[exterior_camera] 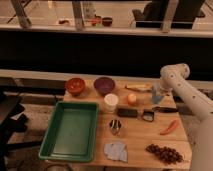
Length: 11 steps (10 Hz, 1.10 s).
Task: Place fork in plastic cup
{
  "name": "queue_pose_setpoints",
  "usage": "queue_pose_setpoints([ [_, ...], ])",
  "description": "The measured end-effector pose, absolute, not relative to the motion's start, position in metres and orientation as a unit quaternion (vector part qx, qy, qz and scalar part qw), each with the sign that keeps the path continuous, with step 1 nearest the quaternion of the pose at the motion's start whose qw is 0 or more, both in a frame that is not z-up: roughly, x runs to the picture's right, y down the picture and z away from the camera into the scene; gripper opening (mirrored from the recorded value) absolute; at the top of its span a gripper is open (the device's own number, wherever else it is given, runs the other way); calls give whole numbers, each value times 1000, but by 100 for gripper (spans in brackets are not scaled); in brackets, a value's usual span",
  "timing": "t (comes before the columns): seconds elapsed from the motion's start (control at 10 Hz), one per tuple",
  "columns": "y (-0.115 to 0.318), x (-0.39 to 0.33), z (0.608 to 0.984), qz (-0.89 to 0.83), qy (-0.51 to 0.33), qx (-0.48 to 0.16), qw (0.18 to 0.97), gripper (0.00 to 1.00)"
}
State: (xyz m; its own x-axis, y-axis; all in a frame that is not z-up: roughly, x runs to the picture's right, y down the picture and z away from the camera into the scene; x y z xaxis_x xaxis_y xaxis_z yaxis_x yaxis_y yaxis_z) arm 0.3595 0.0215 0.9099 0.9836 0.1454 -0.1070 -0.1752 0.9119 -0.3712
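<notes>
Wooden table [137,135] carries green tray [71,131], bowls, cups; gripper [161,95] above.

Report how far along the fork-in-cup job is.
Nothing looks done yet: no fork can be seen in the plastic cup, which stands at the table's far right edge. In hand: the arm reaches down beside that cup, its gripper hard to make out there. Left: getting the fork, which I cannot identify, into the cup.
</notes>
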Motion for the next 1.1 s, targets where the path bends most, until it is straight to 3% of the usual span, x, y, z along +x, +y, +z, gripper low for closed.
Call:
queue_pose_setpoints([
  [1.1,18,370,908,90,47,-192,976,0],
])
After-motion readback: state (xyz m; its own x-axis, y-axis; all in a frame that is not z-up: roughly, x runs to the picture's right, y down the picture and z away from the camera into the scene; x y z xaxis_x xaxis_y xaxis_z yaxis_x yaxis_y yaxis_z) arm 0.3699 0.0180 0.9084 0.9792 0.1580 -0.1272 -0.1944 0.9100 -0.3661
